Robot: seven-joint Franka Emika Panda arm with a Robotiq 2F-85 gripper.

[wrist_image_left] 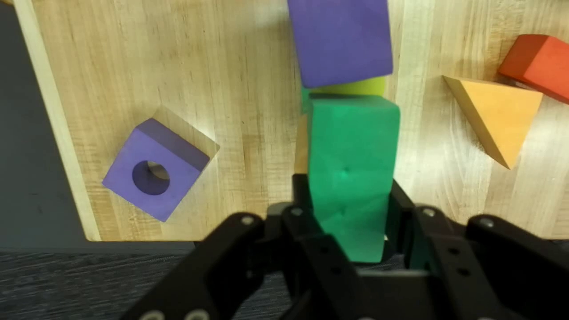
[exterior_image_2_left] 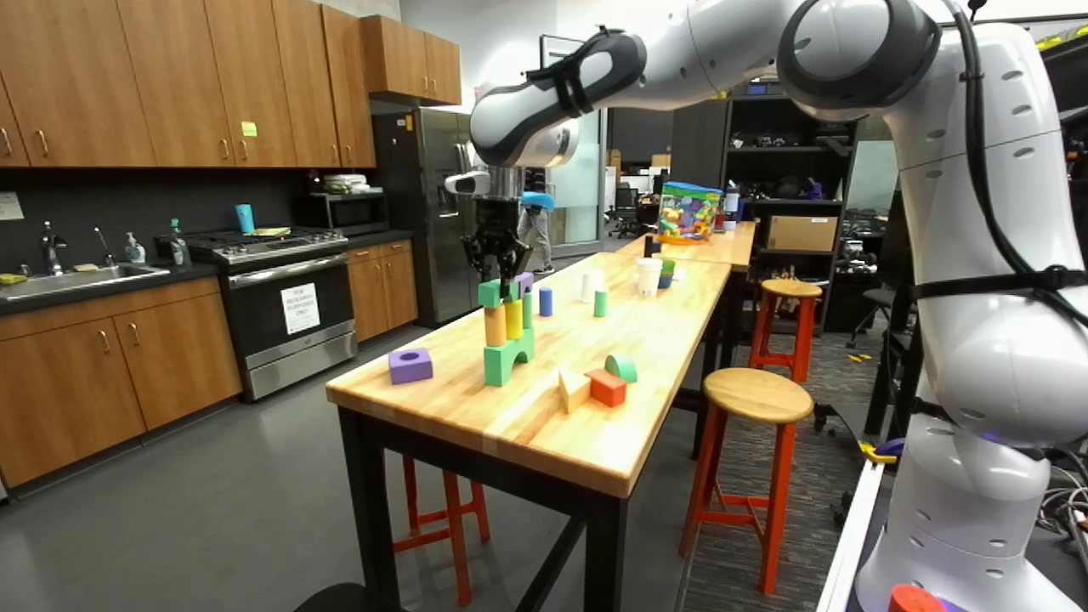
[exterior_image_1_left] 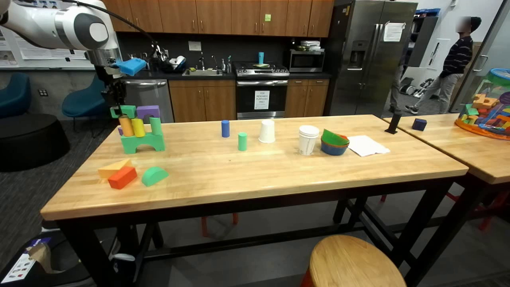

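Note:
My gripper (wrist_image_left: 349, 189) has its black fingers against both long sides of a green rectangular block (wrist_image_left: 353, 146). In both exterior views the gripper (exterior_image_1_left: 116, 107) (exterior_image_2_left: 498, 277) points down at this block (exterior_image_1_left: 128, 111) (exterior_image_2_left: 490, 294). The block lies on top of an orange cylinder (exterior_image_1_left: 126, 126) and reaches the yellow cylinder (exterior_image_1_left: 138, 127). A purple block (exterior_image_1_left: 148, 111) sits beside it on the yellow and a green cylinder (exterior_image_1_left: 155, 126); it shows ahead of the green block in the wrist view (wrist_image_left: 342, 42). The cylinders stand on a green arch (exterior_image_1_left: 142, 142).
A purple block with a hole (wrist_image_left: 151, 171) lies near the table edge. A yellow-orange triangle (wrist_image_left: 500, 115), a red block (wrist_image_left: 544, 66) and a green half-round (exterior_image_1_left: 154, 176) lie opposite. Farther along stand blue (exterior_image_1_left: 225, 128) and green cylinders (exterior_image_1_left: 242, 141), white cups (exterior_image_1_left: 267, 131) and bowls (exterior_image_1_left: 334, 143).

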